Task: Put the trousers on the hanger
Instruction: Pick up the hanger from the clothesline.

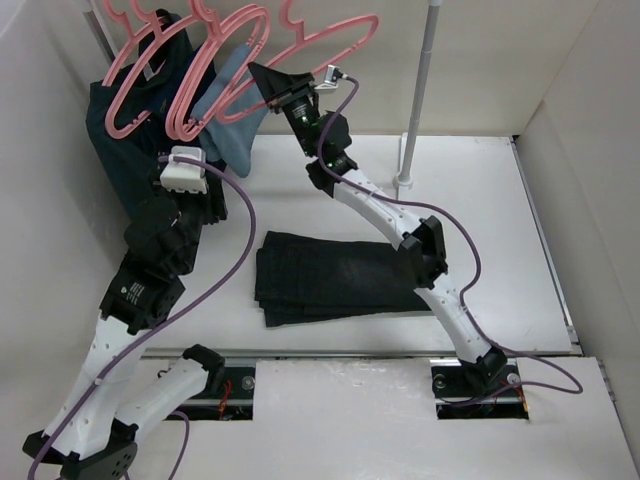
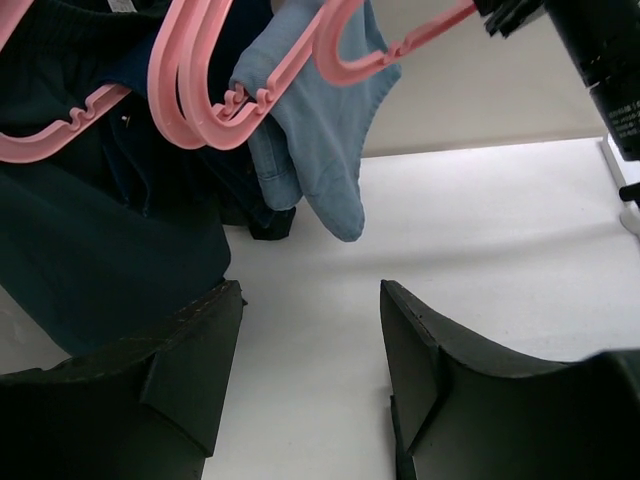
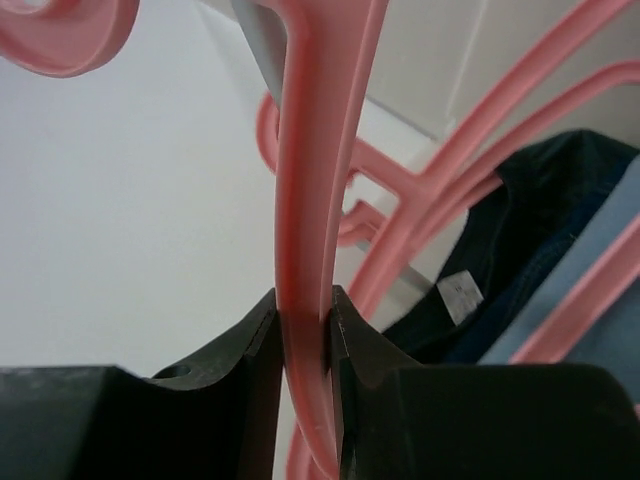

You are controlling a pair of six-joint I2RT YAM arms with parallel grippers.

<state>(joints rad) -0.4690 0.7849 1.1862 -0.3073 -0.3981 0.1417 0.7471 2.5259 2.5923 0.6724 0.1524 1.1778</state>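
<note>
Top external view: the long black fabric trousers [image 1: 340,275] lie folded flat on the white table [image 1: 470,200], long axis running left to right with a slight tilt; which end is the waist cannot be told. The right arm crosses over their right end. Well apart from them, at the back left, the right gripper [image 1: 262,78] clamps the thin pink plastic clothes hanger [image 1: 373,25], whose frame slants from upper right down to the left, beside a light blue garment [image 1: 235,110] and a dark teal-navy garment [image 1: 115,130]. Left wrist view: the left gripper [image 2: 310,288] stands spread over bare table, holding nothing, below the hanging garments. Right wrist view: the hanger bar runs upright, pinched between both fingers [image 3: 250,350], which press against its sides.
</note>
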